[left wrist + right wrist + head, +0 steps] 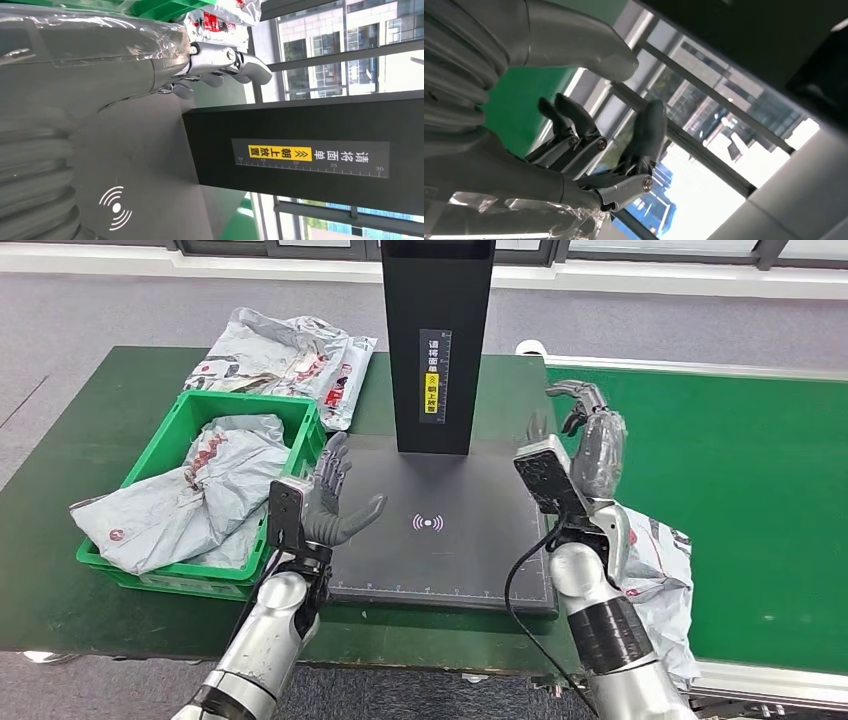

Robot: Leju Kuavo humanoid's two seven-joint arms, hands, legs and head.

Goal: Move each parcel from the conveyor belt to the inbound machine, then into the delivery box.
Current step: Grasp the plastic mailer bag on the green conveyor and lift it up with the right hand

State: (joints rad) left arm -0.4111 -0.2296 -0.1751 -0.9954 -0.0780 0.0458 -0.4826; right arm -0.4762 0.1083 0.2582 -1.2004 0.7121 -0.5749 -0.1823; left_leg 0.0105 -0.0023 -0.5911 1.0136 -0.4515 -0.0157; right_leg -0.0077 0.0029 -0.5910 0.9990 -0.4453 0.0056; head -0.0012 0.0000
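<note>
The robot's left hand (335, 500) hovers with its fingers spread and nothing in them over the left edge of the flat black scanning platform of the inbound machine (470, 540), which lies on the dark green desk (90, 430) with its tall black post (438, 340) rising at the back. Its right hand (590, 440) is raised over the platform's right edge, fingers loosely apart and also holding nothing. Just beside the right forearm, a crumpled grey plastic parcel with red print (660, 570) lies on the bright green conveyor belt (740, 470). To the left, the green plastic delivery box (165, 445) holds several grey bagged parcels (190, 495), one spilling over its near rim, and another pile of grey parcels (290, 360) lies on the desk behind the box
</note>
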